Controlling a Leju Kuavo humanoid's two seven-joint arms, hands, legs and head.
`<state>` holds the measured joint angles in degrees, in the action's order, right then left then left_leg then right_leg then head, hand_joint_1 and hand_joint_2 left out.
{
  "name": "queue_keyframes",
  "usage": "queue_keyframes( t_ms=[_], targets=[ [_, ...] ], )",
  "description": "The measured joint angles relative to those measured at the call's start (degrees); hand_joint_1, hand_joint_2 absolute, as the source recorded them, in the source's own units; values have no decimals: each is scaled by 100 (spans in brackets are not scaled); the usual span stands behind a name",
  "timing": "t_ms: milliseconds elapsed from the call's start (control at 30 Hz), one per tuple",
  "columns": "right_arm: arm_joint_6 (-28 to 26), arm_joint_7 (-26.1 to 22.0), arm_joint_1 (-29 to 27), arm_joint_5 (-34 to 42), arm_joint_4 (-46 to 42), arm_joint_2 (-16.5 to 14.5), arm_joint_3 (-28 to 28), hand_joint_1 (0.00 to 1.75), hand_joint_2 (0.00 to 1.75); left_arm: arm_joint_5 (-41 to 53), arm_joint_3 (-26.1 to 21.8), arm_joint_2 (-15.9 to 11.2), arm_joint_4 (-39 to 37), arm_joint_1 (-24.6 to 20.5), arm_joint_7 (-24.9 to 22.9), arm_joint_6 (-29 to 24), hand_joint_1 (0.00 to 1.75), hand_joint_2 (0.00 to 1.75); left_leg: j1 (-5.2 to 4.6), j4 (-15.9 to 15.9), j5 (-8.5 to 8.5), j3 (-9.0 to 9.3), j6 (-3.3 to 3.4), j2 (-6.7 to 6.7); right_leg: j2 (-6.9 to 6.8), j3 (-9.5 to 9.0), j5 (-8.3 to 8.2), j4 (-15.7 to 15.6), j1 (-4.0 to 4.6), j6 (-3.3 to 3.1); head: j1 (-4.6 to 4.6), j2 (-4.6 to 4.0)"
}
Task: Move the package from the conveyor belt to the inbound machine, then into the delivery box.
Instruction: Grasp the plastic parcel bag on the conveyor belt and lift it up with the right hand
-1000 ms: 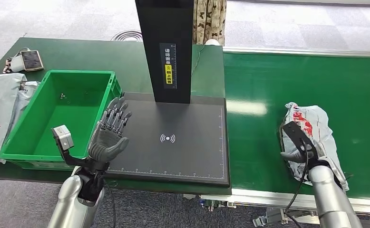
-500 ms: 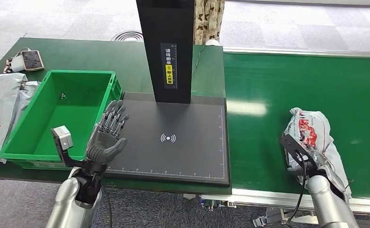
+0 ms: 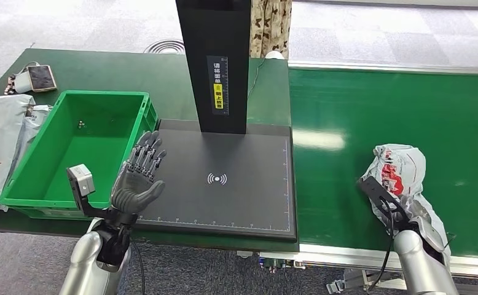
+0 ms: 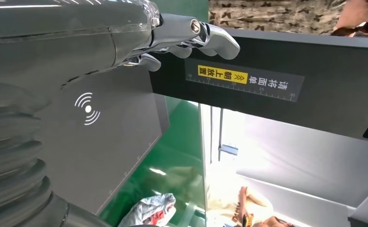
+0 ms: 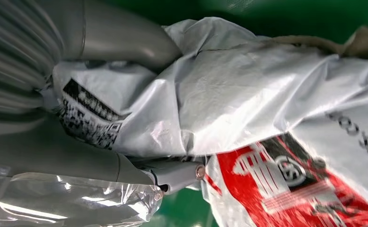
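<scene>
The package (image 3: 402, 172), a crumpled grey plastic mail bag with red print, lies on the green conveyor belt (image 3: 378, 104) near its front edge. My right hand (image 3: 401, 212) grips its near end. In the right wrist view the thumb (image 5: 125, 42) presses over the package (image 5: 248, 94) and the fingers (image 5: 177, 172) curl under it. My left hand (image 3: 139, 175) hovers open, fingers spread, over the left edge of the inbound machine's black pad (image 3: 242, 203), beside the green delivery box (image 3: 101, 94). The left wrist view shows the left hand (image 4: 78, 38) and the far package (image 4: 149, 210).
The machine's black column (image 3: 215, 61) rises behind the pad. Grey mail bags (image 3: 0, 141) and a small device (image 3: 40, 78) lie left of the box. A person in beige butterfly-print clothing stands behind the table. The belt's metal front rail (image 3: 335, 253) runs below the package.
My right arm has drawn back toward me, and the package has shifted a little right and nearer with it. The left hand has sunk slightly.
</scene>
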<state>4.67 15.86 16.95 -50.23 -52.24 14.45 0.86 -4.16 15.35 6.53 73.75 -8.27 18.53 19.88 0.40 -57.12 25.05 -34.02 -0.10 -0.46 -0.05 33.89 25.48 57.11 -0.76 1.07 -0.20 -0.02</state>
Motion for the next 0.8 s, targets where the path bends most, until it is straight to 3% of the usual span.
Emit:
queue_keyframes(
  t_ms=[667, 800],
  targets=[
    [41, -63, -167, -23, -274, -82, 170, 175, 175, 102, -58, 16, 76, 74, 2, 85, 0, 175, 0, 0, 0, 0, 0, 0, -1, 0, 0, 0, -1, 0, 1, 0],
    [-332, -80, -276, -92, -509, -151, 311, 175, 175, 170, -114, 52, 169, 144, 1, 102, 0, 175, 0, 0, 0, -2, 0, 0, 0, 0, 0, 0, -3, 0, 1, 0]
  ],
)
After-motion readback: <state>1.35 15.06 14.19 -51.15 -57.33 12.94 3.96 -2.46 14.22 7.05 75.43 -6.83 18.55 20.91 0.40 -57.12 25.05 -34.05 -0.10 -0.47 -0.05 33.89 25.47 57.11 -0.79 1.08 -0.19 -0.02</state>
